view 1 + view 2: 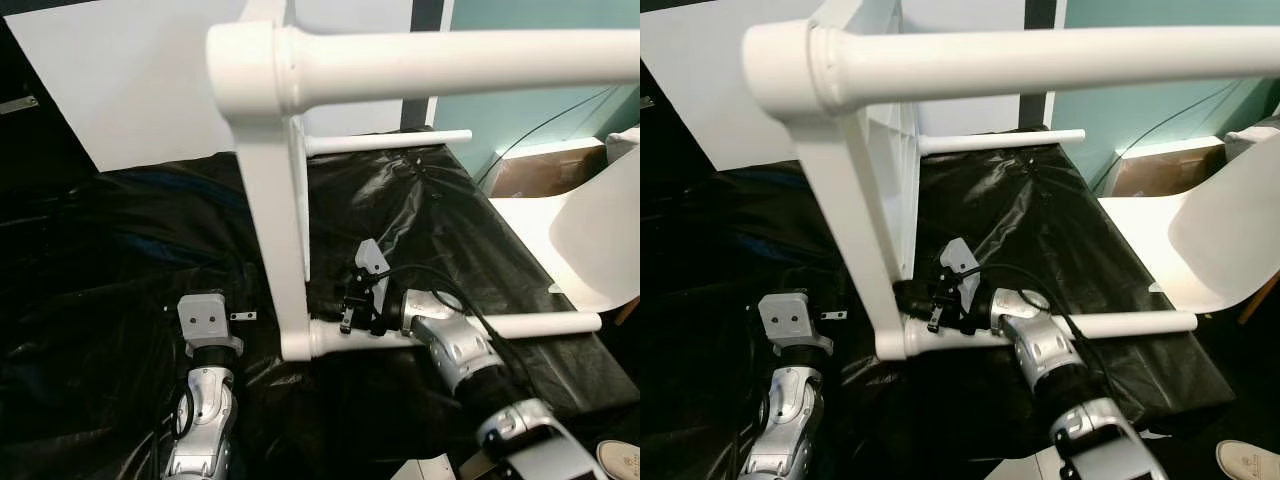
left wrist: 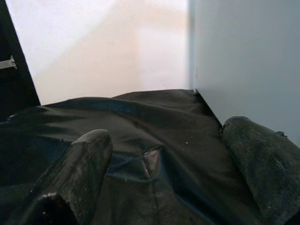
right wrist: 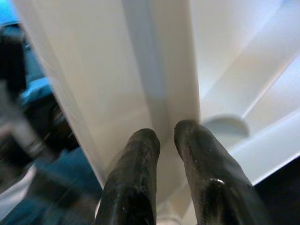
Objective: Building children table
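A white children's table lies on its side on black plastic sheeting (image 1: 120, 260), its top panel (image 1: 275, 230) standing on edge. Its round legs point right: an upper leg (image 1: 450, 60) close to the camera, a far leg (image 1: 390, 142), and a lower leg (image 1: 520, 325) resting on the sheeting. My right gripper (image 1: 352, 318) is at the foot of the panel where the lower leg joins it. In the right wrist view its fingers (image 3: 140, 154) are almost together against the ribbed white underside (image 3: 225, 56). My left gripper (image 2: 166, 129) rests open on the sheeting beside the panel's outer face (image 2: 243, 61).
A white chair (image 1: 590, 230) stands right of the covered surface, with a cardboard box (image 1: 540, 170) behind it. A white board (image 1: 150, 70) leans at the back left. A shoe (image 1: 625, 460) lies on the floor at the lower right.
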